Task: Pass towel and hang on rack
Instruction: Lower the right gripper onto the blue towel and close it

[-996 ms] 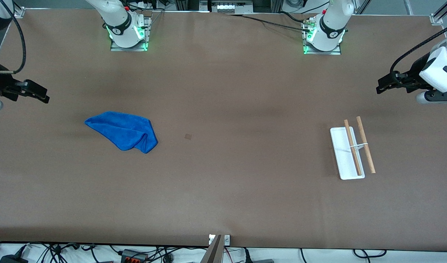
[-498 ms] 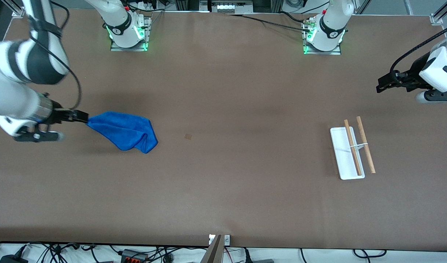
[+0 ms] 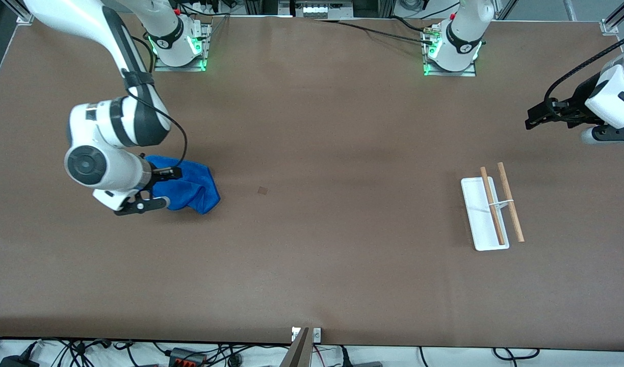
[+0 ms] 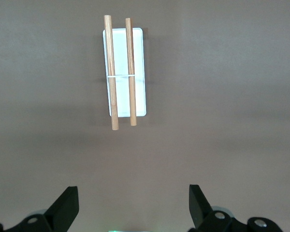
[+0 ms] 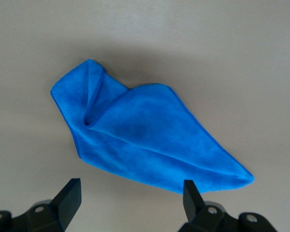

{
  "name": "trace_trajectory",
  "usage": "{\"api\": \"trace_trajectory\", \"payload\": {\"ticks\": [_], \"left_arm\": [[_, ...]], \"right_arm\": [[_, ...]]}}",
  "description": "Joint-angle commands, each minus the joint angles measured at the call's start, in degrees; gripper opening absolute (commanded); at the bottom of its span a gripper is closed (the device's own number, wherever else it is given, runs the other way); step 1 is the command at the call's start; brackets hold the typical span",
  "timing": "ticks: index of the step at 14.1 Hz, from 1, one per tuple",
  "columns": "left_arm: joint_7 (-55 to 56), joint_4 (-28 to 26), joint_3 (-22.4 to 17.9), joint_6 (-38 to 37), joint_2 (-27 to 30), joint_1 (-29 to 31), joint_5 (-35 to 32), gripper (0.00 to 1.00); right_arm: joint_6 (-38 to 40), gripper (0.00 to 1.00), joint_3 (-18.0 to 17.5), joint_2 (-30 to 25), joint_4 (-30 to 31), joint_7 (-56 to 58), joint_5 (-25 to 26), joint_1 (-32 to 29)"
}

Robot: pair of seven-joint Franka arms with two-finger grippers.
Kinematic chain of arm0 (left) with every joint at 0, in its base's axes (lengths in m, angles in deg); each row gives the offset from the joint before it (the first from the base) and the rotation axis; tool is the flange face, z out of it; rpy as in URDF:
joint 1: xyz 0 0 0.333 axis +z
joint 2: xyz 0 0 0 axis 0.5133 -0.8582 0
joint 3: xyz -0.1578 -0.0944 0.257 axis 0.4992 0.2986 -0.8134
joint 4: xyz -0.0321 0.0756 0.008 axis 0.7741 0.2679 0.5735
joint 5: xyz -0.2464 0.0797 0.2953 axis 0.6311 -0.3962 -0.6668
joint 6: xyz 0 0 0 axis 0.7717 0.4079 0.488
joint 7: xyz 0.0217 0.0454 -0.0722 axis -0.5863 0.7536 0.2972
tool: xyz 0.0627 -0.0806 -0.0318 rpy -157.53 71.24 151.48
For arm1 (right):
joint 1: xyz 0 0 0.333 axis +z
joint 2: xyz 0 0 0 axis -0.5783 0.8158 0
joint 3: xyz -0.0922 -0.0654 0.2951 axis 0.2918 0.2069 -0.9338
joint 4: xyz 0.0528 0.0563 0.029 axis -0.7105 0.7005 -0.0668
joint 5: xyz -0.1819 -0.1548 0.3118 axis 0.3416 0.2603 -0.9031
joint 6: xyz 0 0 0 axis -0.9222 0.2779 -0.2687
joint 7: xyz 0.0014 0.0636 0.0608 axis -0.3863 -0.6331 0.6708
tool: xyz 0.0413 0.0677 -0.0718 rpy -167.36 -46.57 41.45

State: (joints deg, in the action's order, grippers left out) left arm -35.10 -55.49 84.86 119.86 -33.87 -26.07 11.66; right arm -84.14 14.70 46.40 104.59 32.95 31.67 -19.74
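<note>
**Right pincer over the towel, left pincer waiting by the rack**

My right pincer (image 3: 161, 188) hangs over the towel (image 3: 192, 186), at the right arm's end of the bench (image 3: 312, 265). In my right wrist view its two dark fingers (image 5: 67, 195) stand wide apart and released, with nothing between them; the towel (image 5: 145, 140) lies rumpled on the bench some way below them, and the fingertips do not touch the cloth. The towel is bright blue and rumpled, folded over itself into a rough wedge with a raised fold at one corner. From the front camera my right wrist covers the part of the cloth toward the right arm's end.

My left arm waits, its left pincer (image 3: 534, 118) up in the air at the left arm's end of the bench. In my left wrist view its fingers (image 4: 65, 208) are spread wide, released and empty, above bare bench.

The rack (image 3: 483, 211) stands on the bench at the left arm's end, well apart from the towel and nearer to the front camera than the left arm's base. Its white base (image 4: 137, 67) carries two thin wooden rods (image 4: 110, 72) lying parallel, joined by a white crosspiece (image 4: 121, 76) near their middle. One rod runs over the base, the other along its edge.
</note>
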Motion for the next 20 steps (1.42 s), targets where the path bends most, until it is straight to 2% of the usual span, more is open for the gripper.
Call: {"api": "trace_trajectory", "payload": {"ticks": [1,6,8,11,15,18,20], "left_arm": [[-0.30,1.76,0.24,-1.26,-0.82,-0.07,-1.01,1.00],[0.22,1.94,0.42,-1.27,-0.82,-0.24,-1.01,1.00],[0.22,1.94,0.42,-1.35,-0.82,-0.33,-1.01,1.00],[0.31,1.94,0.42,-1.44,-0.82,-0.33,-0.93,1.00],[0.31,1.94,0.51,-1.44,-0.82,-0.42,-0.93,1.00],[0.31,1.94,0.51,-1.44,-0.82,-0.42,-0.93,1.00],[0.31,1.94,0.51,-1.44,-0.82,-0.42,-0.93,1.00]], "right_arm": [[-3.72,0.84,0.37,3.63,-0.56,-0.62,-0.92,1.63],[-10.32,0.81,0.46,8.30,-0.91,-8.60,-0.92,5.05],[-10.50,0.77,0.46,9.26,-0.74,-9.06,-0.92,4.88],[-9.89,0.63,0.37,11.20,-0.21,-11.34,-1.00,4.97],[-9.54,0.59,0.37,11.20,0.50,-12.04,-3.38,5.06],[-9.54,0.42,0.37,11.20,0.50,-11.96,-3.38,4.97],[-9.45,0.27,0.37,11.03,0.41,-11.78,-3.47,5.06]]}}
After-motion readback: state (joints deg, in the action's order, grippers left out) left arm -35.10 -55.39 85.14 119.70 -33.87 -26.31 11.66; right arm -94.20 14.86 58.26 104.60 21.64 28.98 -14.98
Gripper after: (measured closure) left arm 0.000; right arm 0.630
